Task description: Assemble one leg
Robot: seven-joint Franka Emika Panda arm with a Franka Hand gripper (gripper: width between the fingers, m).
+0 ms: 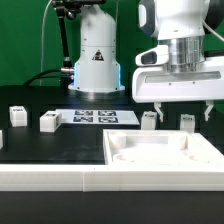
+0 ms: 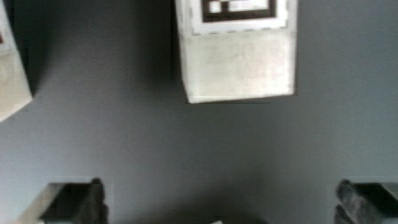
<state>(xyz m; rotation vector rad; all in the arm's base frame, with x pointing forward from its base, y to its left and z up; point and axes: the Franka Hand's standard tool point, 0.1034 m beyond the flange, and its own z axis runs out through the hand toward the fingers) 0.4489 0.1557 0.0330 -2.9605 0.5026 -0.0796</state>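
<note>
Several small white legs with tags stand on the black table. Two are at the exterior view's left (image 1: 18, 116) (image 1: 49, 121), and two are just behind the tray (image 1: 149, 119) (image 1: 187, 121). My gripper (image 1: 181, 110) hovers open and empty beside those last two. Its fingers (image 1: 155, 107) hang a little over the table. In the wrist view one leg (image 2: 237, 50) stands on the dark surface, well clear of my open gripper (image 2: 221, 205). Nothing is between the fingertips (image 2: 71, 200). Part of another white piece (image 2: 9, 70) shows at the frame edge.
A large white square tray with a raised rim (image 1: 120, 150) fills the front of the table. The marker board (image 1: 105, 117) lies flat behind it. The arm's white base (image 1: 97, 55) stands at the back.
</note>
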